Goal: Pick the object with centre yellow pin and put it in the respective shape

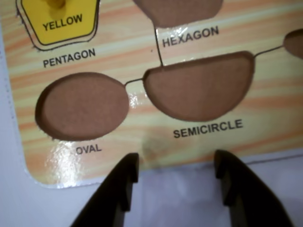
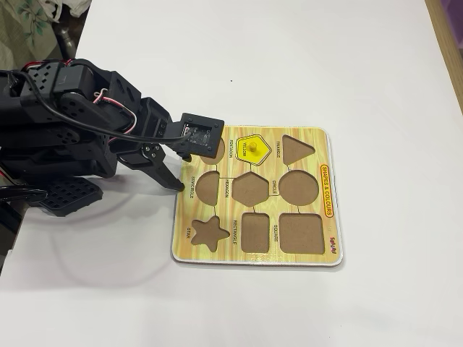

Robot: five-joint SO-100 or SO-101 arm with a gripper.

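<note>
Pincer (image 1: 176, 182) is hanging released, empty; the piece (image 1: 60, 21) reading YELLOW is sitting in the PENTAGON cut-out (image 2: 239, 143) of the board (image 1: 265, 127).

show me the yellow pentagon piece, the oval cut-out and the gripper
yellow pentagon piece (image 2: 253, 147), fixed view, on its flat yellow face
oval cut-out (image 1: 83, 106), wrist view, on its brown floor
gripper (image 1: 176, 165), wrist view, midway between the fingertips

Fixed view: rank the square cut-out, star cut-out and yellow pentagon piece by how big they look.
1. Square cut-out, largest.
2. Star cut-out.
3. Yellow pentagon piece, smallest, though it lies farther from the camera.
</note>
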